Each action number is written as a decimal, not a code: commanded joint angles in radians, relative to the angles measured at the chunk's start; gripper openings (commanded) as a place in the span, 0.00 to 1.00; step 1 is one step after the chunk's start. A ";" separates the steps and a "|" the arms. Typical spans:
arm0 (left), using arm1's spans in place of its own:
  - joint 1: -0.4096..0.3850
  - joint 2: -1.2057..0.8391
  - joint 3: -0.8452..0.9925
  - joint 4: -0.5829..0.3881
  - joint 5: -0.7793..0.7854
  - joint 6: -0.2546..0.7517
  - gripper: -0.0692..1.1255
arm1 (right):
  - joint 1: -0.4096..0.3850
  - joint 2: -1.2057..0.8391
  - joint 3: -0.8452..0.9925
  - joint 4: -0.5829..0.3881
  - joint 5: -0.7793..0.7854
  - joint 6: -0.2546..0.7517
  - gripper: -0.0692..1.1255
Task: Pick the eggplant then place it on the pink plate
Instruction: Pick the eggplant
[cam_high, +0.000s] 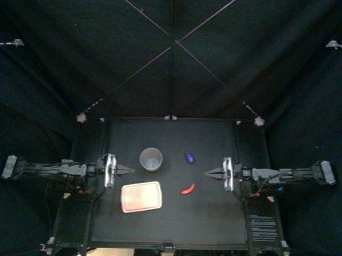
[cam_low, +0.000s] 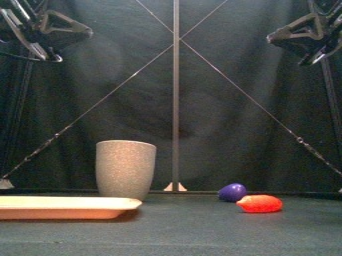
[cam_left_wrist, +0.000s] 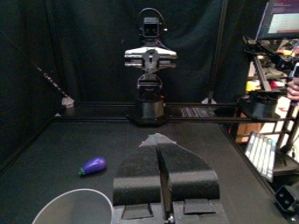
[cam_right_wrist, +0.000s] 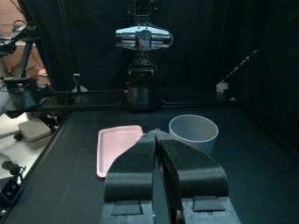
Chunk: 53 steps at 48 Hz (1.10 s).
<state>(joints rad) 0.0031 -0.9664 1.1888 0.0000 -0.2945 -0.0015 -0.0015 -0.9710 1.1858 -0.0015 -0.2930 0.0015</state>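
Presently the eggplant (cam_high: 190, 157) lies between the left hand (cam_high: 107, 172) and right hand (cam_high: 225, 173), nearer the right, both pressed together.

No legible text or labels anywhere

On the desk (cam_high: 214, 225), the plate (cam_high: 142, 197) lies front left. The cup (cam_high: 151, 157) stands behind it. The eggplant (cam_high: 191, 158) lies right of the cup, a small toy (cam_high: 189, 188) before it.
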 joint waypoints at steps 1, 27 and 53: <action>0.023 0.008 0.003 -0.003 -0.012 0.002 0.05 | -0.005 0.032 -0.025 0.012 -0.014 0.005 0.05; 0.031 0.006 0.006 -0.003 -0.014 0.003 0.03 | -0.325 0.552 -0.150 0.245 0.074 0.029 0.26; 0.029 0.006 0.009 -0.003 -0.014 0.003 0.03 | -0.383 0.813 -0.272 0.247 0.120 0.029 0.94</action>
<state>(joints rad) 0.0322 -0.9649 1.2118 -0.0015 -0.2991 0.0000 -0.3682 -0.1611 0.9373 0.2439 -0.1825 0.0322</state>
